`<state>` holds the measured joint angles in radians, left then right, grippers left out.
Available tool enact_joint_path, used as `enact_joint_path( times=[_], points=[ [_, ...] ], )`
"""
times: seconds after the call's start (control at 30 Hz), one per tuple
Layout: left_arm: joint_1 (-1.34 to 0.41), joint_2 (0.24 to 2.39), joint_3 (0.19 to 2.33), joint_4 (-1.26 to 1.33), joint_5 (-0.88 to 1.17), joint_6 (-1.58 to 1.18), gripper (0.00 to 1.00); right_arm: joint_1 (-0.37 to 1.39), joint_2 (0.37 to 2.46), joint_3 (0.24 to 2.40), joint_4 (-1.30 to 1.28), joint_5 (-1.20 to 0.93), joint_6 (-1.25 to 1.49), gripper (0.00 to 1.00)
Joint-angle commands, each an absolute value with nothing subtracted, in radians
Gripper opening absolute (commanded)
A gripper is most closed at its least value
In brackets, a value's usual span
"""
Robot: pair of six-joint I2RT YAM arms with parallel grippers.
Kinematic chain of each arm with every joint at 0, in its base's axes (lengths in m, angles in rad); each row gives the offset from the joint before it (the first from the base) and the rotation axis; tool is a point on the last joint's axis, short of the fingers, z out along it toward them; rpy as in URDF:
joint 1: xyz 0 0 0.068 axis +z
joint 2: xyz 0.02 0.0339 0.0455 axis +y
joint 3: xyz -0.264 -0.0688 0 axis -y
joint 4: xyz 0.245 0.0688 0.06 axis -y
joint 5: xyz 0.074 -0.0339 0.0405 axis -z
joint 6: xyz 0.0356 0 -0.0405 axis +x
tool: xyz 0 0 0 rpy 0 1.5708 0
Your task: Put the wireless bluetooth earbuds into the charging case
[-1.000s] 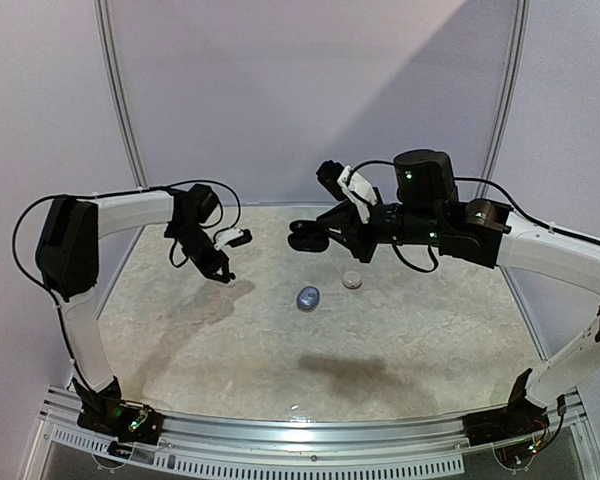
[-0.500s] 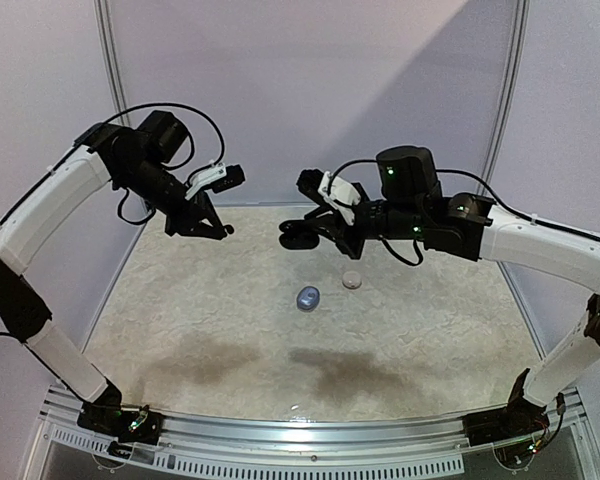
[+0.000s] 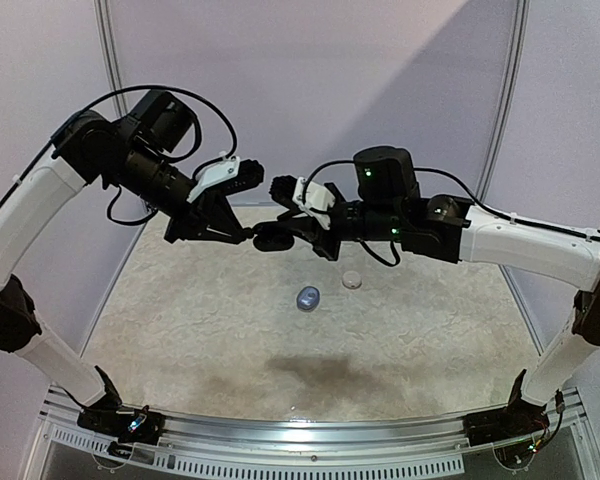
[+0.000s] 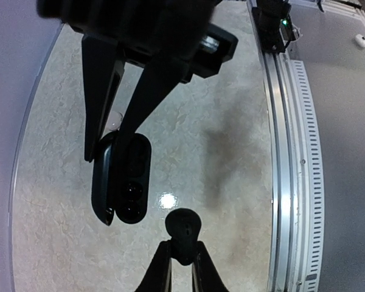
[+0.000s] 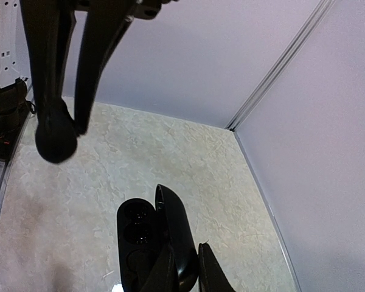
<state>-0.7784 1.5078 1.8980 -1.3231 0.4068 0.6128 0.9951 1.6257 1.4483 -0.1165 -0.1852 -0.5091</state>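
earbud (image 4: 184, 226), black, sits pinched between the closed tips of the left gripper (image 4: 184, 246), in the air just beside the open black case (image 4: 123, 177). right gripper (image 5: 191, 267) is clamped on that case. on the table (image 3: 180, 330) below the case lie a bluish piece (image 3: 308, 297) and a white piece (image 3: 352, 281).

Up close, black earbud (image 4: 184, 225) pinched by left gripper (image 4: 184, 248). Just beside it, open charging case (image 4: 132, 177) held aloft by right gripper (image 4: 105, 147), two sockets exposed.
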Motion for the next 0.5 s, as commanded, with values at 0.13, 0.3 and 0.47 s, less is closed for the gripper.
enact_joint_path(
  times=[0.13,0.3,0.47],
  points=[
    [-0.815,1.575,1.931,-1.499,0.304,0.610,0.00,1.036,1.638,1.502,-0.098,-0.188,-0.540,0.00],
    [-0.825,1.589,1.936,-1.499,0.266,0.591,0.00,1.052,1.640,1.509,-0.092,-0.181,-0.550,0.00],
    [-0.829,1.547,1.927,-1.478,0.293,0.597,0.00,1.046,1.654,1.547,-0.105,-0.158,-0.455,0.00]
  ],
)
